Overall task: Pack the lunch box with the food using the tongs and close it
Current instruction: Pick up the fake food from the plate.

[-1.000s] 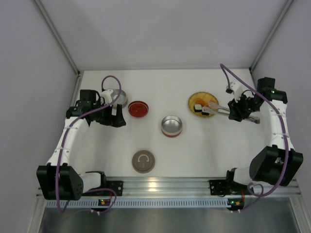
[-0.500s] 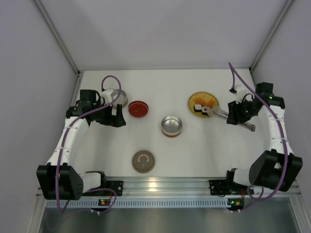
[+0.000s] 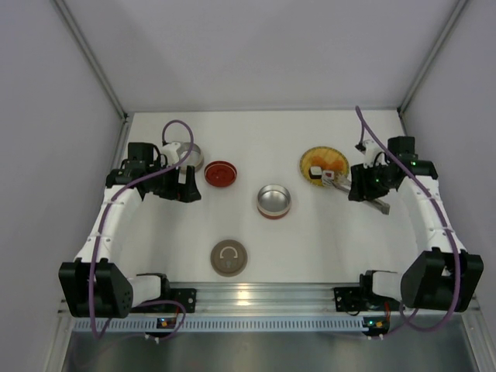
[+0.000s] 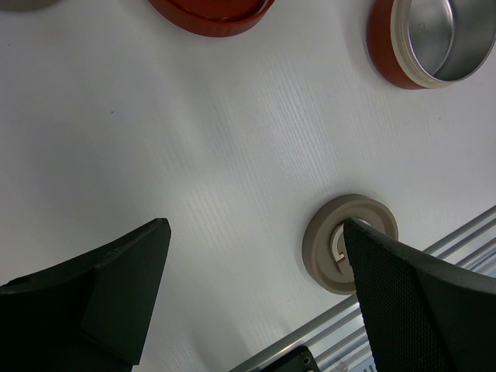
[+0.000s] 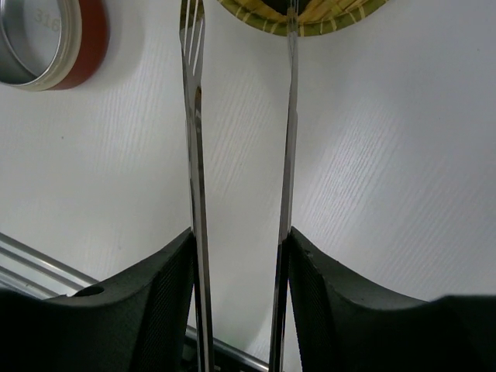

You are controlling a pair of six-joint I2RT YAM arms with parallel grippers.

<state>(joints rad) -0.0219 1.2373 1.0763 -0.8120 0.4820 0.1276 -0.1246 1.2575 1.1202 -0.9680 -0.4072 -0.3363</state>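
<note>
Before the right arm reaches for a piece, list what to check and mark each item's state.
1. The tongs held by the right gripper: ok, both arms sit between its fingers.
2. Tong arms spread to take a piece: ok, a clear gap shows between them.
3. Tips over the food: ok, they reach over the plate, right at the pieces.
4. Nothing caught in the tips: cannot tell, the wrist view cuts them off.
5. The lunch box tin uncovered: ok, no lid on it.
6. The left gripper out of the way: ok, open, holding nothing, at the far left.
</note>
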